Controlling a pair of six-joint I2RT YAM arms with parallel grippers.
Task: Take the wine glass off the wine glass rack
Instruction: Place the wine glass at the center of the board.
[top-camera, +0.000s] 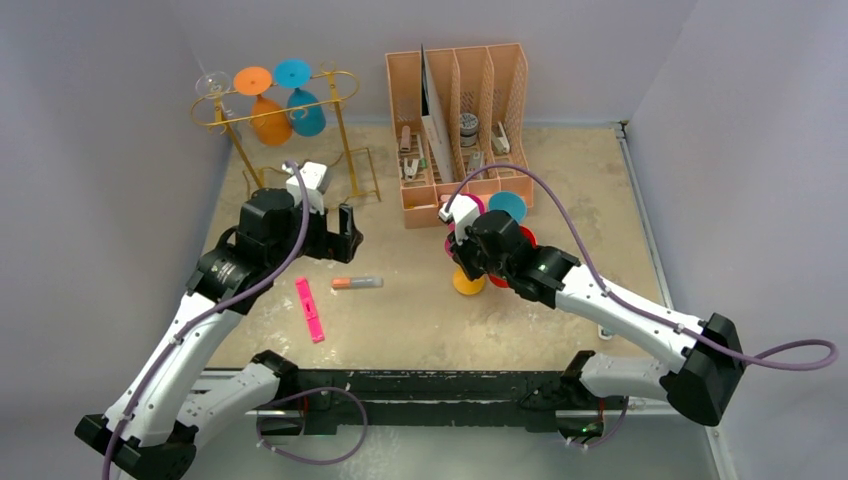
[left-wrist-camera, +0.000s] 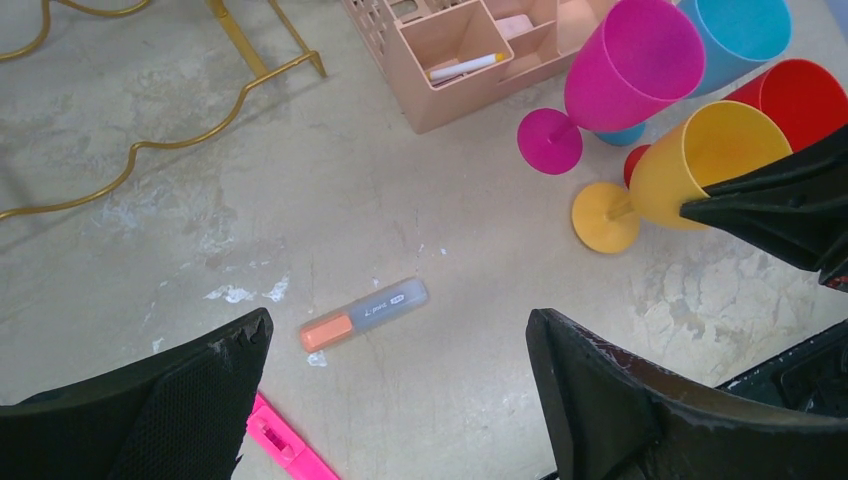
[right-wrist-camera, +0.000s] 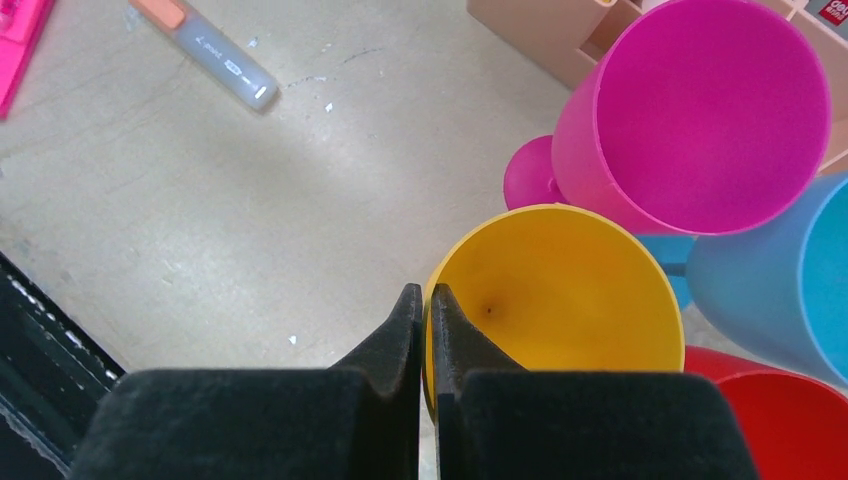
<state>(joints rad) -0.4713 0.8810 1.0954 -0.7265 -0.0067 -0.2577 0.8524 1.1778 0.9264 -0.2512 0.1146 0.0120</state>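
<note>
At the far-left corner of the table (top-camera: 560, 170), three glasses (top-camera: 270, 120) are left hung on the rack (top-camera: 347, 150); yellow glass (right-wrist-camera: 560, 300) is pinched by right gripper (right-wrist-camera: 427, 300) mid-table; left gripper (left-wrist-camera: 400, 325) is held open, empty.

Small print on the highlighter (left-wrist-camera: 364, 314), too blurred to read (a red sticker (right-wrist-camera: 834, 10), likewise)

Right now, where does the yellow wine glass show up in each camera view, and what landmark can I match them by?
Top external: yellow wine glass centre-right, mostly hidden under the right arm.
Left wrist: the glass is at right, beside the pink glass.
Right wrist: lower centre, rim between the right gripper jaws.
Shared landmark: the orange-capped highlighter.
</note>
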